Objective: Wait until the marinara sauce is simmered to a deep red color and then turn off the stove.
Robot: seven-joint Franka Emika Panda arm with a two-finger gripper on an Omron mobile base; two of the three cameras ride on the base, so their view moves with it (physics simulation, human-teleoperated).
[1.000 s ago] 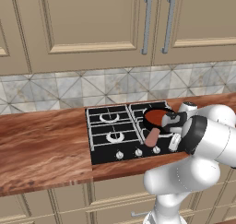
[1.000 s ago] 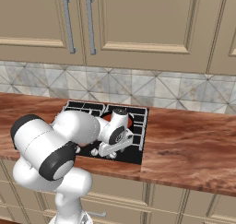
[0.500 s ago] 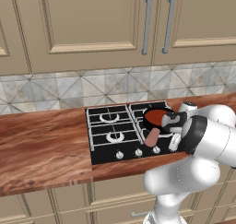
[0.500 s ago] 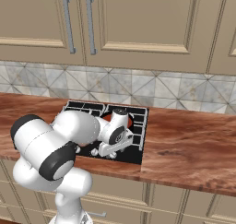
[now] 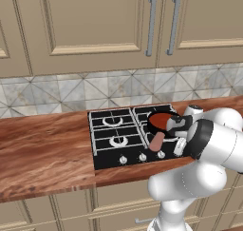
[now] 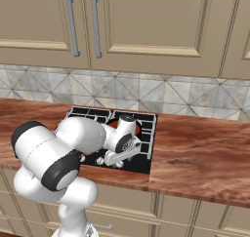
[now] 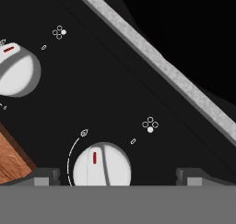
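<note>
Red marinara sauce (image 5: 160,119), half behind the arm (image 5: 209,139).

- No words, brands or numbers can be read anywhere.
- On the stove (image 7: 115,80), above and right of the lower knob (image 7: 102,165), sits a white sign of four small circles, the bottom one filled.
- A like sign sits right of the upper-left knob (image 7: 16,70), its right circle filled.
- Each knob bears a short red line.
- A thin white arc with a small flame sign curves along the lower knob's left side.
</note>
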